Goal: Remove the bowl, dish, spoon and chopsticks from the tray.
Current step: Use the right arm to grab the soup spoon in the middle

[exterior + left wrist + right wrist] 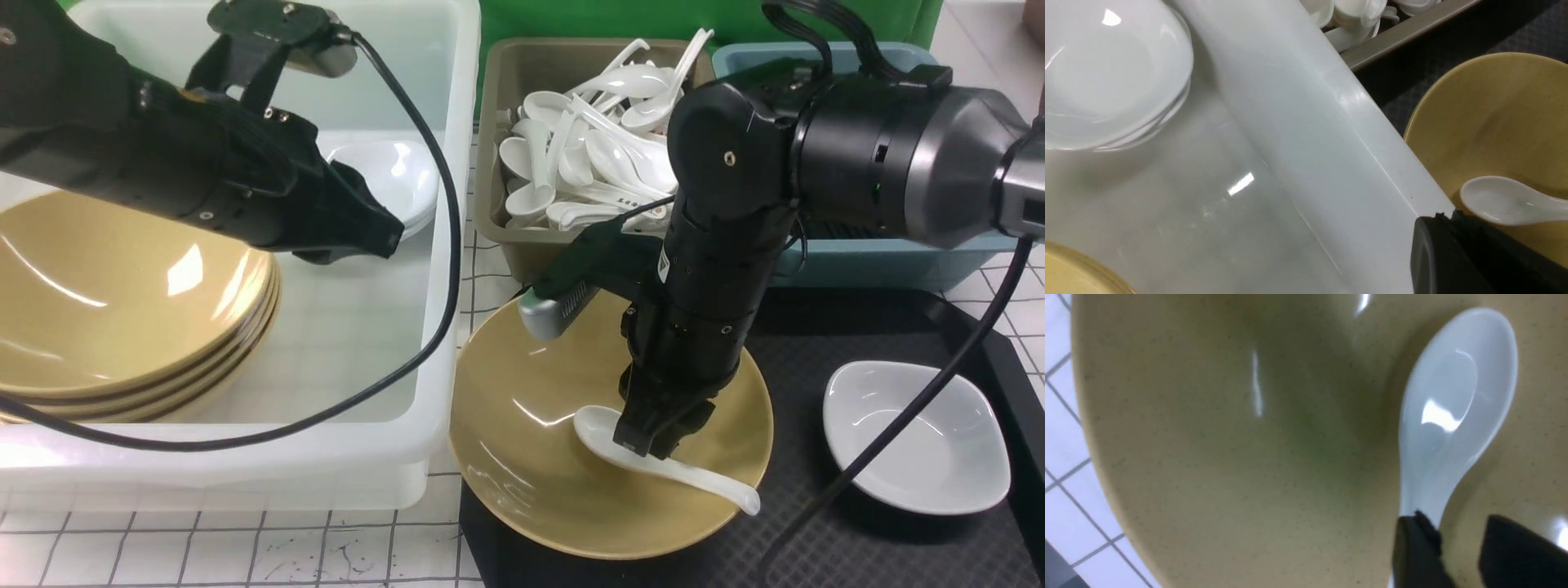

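The mustard-yellow bowl (522,441) sits on the left end of the black tray (857,539), and the white spoon (678,474) lies inside it with its handle pointing right. My right gripper (649,445) reaches down into the bowl over the spoon's neck. In the right wrist view its jaws (1461,535) stand apart, and the spoon (1453,408) runs under one finger, with bare bowl (1229,457) showing in the gap. The small white dish (914,437) rests on the tray's right side. My left gripper (384,237) hovers shut and empty above the white bin. The chopsticks are out of view.
A white bin (441,343) on the left holds a stack of yellow bowls (122,310) and stacked white dishes (392,175). An olive bin (522,65) full of white spoons stands behind the bowl, with a blue bin (882,261) to its right. The table (204,547) is tiled.
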Controlling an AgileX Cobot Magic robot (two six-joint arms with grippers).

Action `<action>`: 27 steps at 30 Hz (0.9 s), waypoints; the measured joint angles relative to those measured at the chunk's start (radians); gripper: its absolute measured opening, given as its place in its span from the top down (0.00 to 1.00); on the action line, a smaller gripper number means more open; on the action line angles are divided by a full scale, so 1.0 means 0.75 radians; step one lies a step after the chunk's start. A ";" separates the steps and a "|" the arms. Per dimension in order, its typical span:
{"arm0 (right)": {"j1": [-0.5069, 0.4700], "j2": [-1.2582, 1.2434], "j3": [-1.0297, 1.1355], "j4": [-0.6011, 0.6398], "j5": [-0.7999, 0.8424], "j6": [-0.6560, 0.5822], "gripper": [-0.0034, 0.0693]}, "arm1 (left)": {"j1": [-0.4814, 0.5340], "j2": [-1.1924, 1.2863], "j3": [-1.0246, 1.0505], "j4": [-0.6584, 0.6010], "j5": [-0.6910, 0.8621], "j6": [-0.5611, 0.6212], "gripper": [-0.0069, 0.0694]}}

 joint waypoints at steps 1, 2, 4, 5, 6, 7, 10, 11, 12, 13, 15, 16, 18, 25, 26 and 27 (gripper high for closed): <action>0.000 0.000 0.000 0.000 0.000 -0.001 0.47 | 0.000 0.000 0.000 -0.002 0.000 0.003 0.92; 0.000 0.001 0.000 -0.001 0.000 0.006 0.35 | 0.000 0.000 0.000 -0.005 0.000 0.006 0.92; 0.000 0.003 0.000 -0.002 0.000 0.007 0.26 | 0.000 0.000 0.000 -0.007 -0.001 0.008 0.92; 0.000 0.008 0.000 -0.002 0.000 0.007 0.22 | 0.000 0.000 0.000 -0.009 -0.001 0.008 0.92; 0.000 0.015 0.000 -0.004 0.000 0.007 0.18 | 0.000 0.000 0.000 -0.010 -0.003 0.010 0.92; 0.000 0.038 0.000 -0.004 0.000 0.007 0.13 | 0.000 0.000 0.000 -0.010 -0.005 0.013 0.92; 0.000 0.091 0.000 -0.005 -0.001 0.008 0.12 | 0.000 0.000 0.001 -0.015 -0.006 0.018 0.92; 0.000 0.114 0.000 -0.005 -0.003 0.011 0.13 | 0.000 0.000 0.001 -0.023 -0.007 0.020 0.92; 0.000 0.138 0.000 -0.005 -0.006 0.017 0.15 | 0.000 0.000 0.001 -0.028 -0.009 0.025 0.92; 0.000 0.157 0.000 -0.003 -0.013 0.022 0.20 | 0.000 0.000 0.001 -0.034 -0.010 0.028 0.92; 0.001 0.165 0.000 -0.002 -0.022 0.032 0.31 | 0.000 0.000 0.001 -0.037 -0.010 0.032 0.92; 0.001 0.165 0.000 -0.002 -0.022 0.032 0.35 | 0.000 0.000 0.001 -0.038 -0.010 0.032 0.92; 0.001 0.166 0.000 -0.005 -0.019 0.032 0.51 | 0.000 0.000 0.001 -0.040 -0.014 0.032 0.92; -0.010 0.139 -0.027 -0.012 -0.005 -0.017 0.62 | 0.000 0.000 0.001 -0.041 -0.021 0.032 0.92; -0.021 0.121 -0.058 -0.022 -0.005 -0.025 0.62 | 0.000 0.000 0.001 -0.041 -0.023 0.033 0.92; -0.023 0.117 -0.058 -0.024 -0.005 -0.025 0.62 | 0.000 0.000 0.001 -0.041 -0.024 0.034 0.92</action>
